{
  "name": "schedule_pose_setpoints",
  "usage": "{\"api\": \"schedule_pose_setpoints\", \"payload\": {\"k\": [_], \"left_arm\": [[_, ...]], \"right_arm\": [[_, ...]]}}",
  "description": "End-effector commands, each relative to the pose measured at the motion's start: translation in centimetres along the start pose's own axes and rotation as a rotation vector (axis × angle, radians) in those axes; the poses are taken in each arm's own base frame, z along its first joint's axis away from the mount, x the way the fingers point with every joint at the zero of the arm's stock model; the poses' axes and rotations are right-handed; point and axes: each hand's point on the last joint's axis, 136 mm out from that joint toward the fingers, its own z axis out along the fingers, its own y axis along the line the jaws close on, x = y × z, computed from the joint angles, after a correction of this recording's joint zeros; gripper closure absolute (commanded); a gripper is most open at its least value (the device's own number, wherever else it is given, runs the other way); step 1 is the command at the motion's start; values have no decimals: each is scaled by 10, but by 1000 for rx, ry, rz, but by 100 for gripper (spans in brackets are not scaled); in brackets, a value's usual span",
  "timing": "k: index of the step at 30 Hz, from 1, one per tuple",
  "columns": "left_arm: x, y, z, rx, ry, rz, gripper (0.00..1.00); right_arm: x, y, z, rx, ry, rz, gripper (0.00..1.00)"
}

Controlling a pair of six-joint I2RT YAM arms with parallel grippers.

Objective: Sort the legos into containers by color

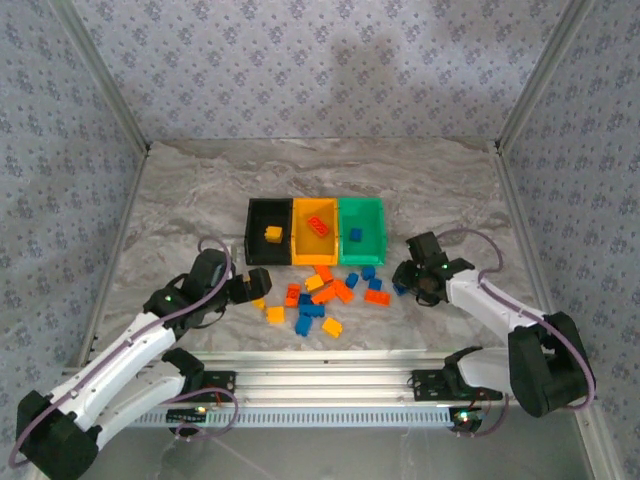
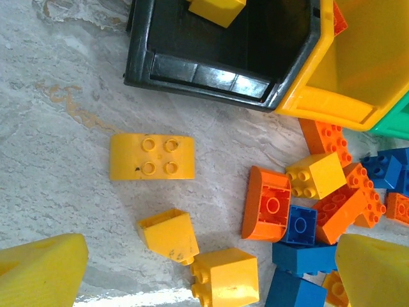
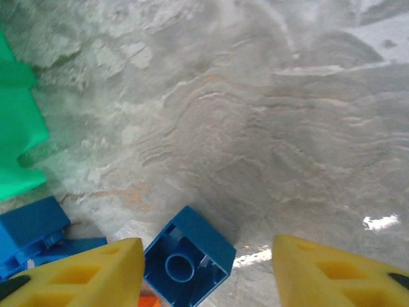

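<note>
Marble tabletop (image 1: 200, 180), container row (image 1: 293, 232) lengthwise left-right; left end effector (image 1: 252, 287), right end effector (image 1: 403, 280) agape.

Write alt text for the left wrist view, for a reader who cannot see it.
Loose yellow, orange and blue bricks lie on a marbled table before a black bin holding one yellow brick and a yellow-orange bin. The left gripper's open yellow fingers frame the bottom.

A grey marbled table (image 1: 190, 190) carries three joined containers (image 1: 315, 201) and, just in front, scattered legos (image 1: 344, 291).
</note>
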Motion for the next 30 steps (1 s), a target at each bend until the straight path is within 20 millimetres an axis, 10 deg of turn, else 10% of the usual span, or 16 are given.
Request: {"api": "schedule_pose_setpoints", "payload": {"k": [1,20,30], "left_arm": [[-3,-3,1,17,-6,-11,1],[-4,-5,-3,25,-1,-13,0],[-5,-7,-8,29,7,-1,1]], "right_arm": [[5,14,3,-16,38,-46,39],[5,12,17,47,82,-88,72],[-34,113,-49,-131,-70,-326,73]]}}
